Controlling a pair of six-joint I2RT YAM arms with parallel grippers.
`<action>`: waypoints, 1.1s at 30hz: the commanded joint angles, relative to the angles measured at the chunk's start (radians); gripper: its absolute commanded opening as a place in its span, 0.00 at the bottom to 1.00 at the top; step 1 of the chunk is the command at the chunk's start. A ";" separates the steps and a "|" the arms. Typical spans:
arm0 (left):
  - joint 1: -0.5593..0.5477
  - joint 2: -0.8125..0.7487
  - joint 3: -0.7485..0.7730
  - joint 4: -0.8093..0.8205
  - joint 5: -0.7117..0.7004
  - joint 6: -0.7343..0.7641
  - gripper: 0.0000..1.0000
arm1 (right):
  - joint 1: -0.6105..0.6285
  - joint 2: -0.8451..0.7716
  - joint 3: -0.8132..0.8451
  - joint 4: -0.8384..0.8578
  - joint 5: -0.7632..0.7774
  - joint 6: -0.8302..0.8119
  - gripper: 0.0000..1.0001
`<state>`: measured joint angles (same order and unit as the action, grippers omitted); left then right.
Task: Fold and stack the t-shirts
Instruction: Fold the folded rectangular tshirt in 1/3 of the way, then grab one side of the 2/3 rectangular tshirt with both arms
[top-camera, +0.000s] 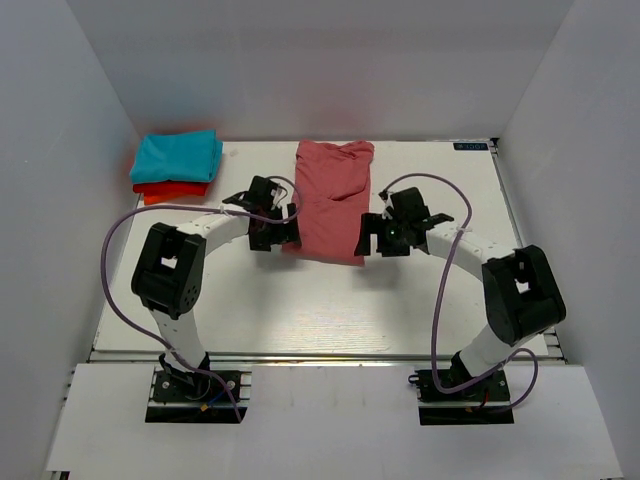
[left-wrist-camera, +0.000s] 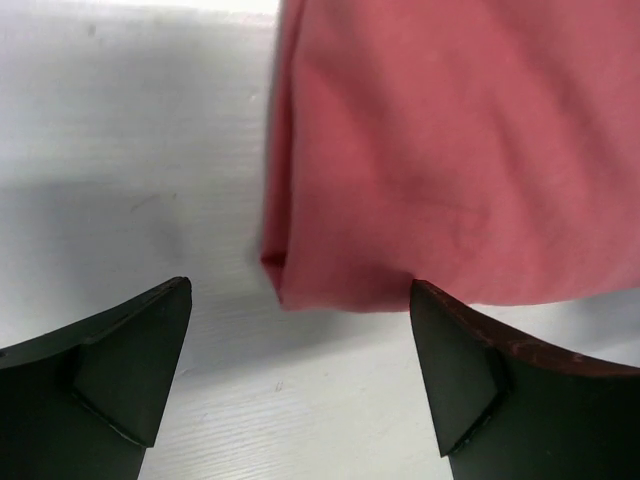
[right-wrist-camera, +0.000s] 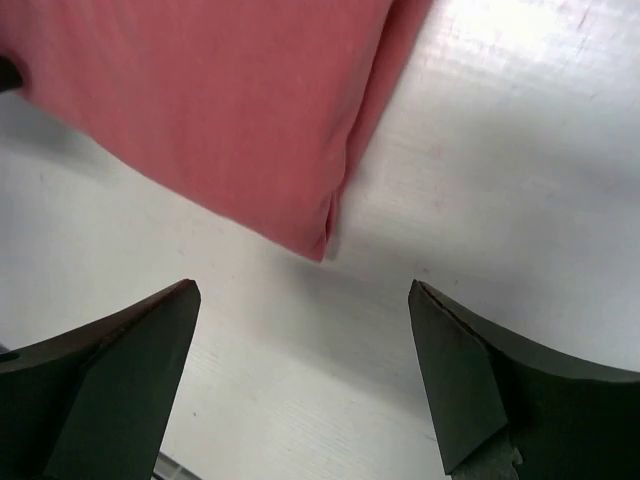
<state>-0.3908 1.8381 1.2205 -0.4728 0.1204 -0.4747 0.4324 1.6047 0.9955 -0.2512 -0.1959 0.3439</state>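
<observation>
Salmon-pink cloth t-shirt (top-camera: 333, 200), a folded strip, lies mid-frame on the white surface (top-camera: 300, 310). Left gripper (top-camera: 283, 233) and right gripper (top-camera: 372, 238) gape wide at its lower corners; pinching only one layer could unfold it.

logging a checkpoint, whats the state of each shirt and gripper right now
salmon-pink t-shirt, folded to a long strip, lying flat, unheld
turquoise t-shirt, folded, top of the stack
orange-red t-shirt, folded, bottom of the stack
left gripper, open, empty
right gripper, open, empty
</observation>
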 joint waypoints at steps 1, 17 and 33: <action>0.003 -0.062 -0.022 0.042 -0.001 0.025 1.00 | 0.002 0.003 -0.026 0.113 -0.074 0.035 0.91; -0.036 0.024 -0.128 0.137 0.036 0.002 0.55 | 0.002 0.162 -0.069 0.219 -0.157 0.093 0.66; -0.101 -0.195 -0.217 0.091 0.070 -0.007 0.00 | 0.011 -0.033 -0.150 0.072 -0.198 0.099 0.00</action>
<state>-0.4591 1.7855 1.0458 -0.3256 0.1669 -0.4801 0.4335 1.6928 0.8852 -0.0978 -0.3634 0.4389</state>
